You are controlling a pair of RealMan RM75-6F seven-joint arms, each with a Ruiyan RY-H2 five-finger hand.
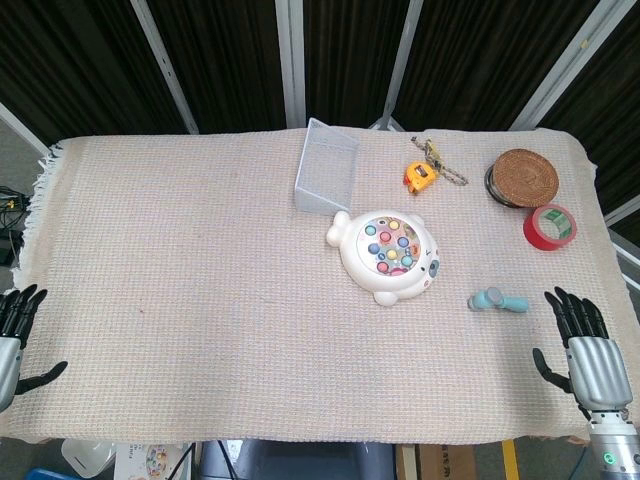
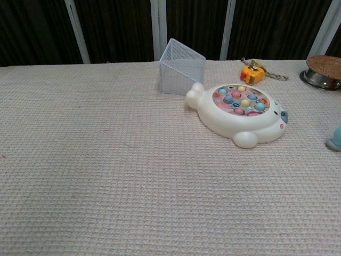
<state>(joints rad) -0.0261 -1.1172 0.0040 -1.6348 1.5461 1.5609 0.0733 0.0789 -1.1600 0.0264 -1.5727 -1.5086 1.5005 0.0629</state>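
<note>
Nearest my right robot hand (image 1: 588, 352) is the small teal handheld fan (image 1: 498, 300), lying flat on the desk (image 1: 180, 300) just left of the fingertips. Both hands rest empty, fingers spread; left robot hand (image 1: 14, 335) sits at the far edge. I'd reach inward, closing across the fan's handle. Count: one fan, one white seal-shaped fishing toy (image 1: 388, 255), one clear plastic box (image 1: 328, 165), one orange tape measure (image 1: 421, 175), one red tape roll (image 1: 550, 226), one woven coaster (image 1: 525, 175).

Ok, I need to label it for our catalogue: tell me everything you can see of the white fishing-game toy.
The fishing-game toy is a glossy white plastic seal shape lying flat on the woven cloth. Its round recessed top holds many small pastel fish pieces. The tail lobes point at the mesh basket, close by; contact cannot be judged. No hand touches it.
</note>
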